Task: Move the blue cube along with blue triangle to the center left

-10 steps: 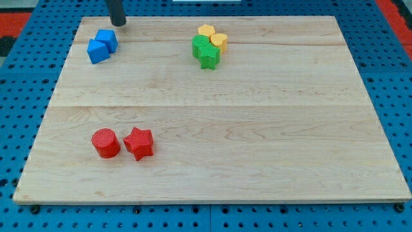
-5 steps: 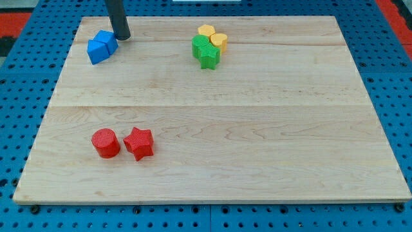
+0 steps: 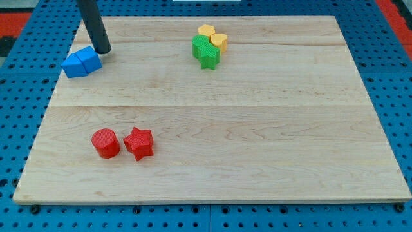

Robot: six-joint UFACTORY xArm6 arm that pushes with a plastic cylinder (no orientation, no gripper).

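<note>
The blue cube and the blue triangle lie touching each other near the board's left edge, in the upper left of the view. The cube is on the right, the triangle on the left. My tip stands just above and to the right of the cube, touching or almost touching its upper right corner. The dark rod rises from there toward the view's top left.
A red cylinder and a red star sit side by side at the lower left. A tight cluster of two green blocks and two yellow blocks sits at the top centre. The wooden board lies on a blue pegboard.
My tip has moved down and to the left, pushing the blue cube and blue triangle together toward the board's left edge and slightly downward. The other blocks have not moved.
</note>
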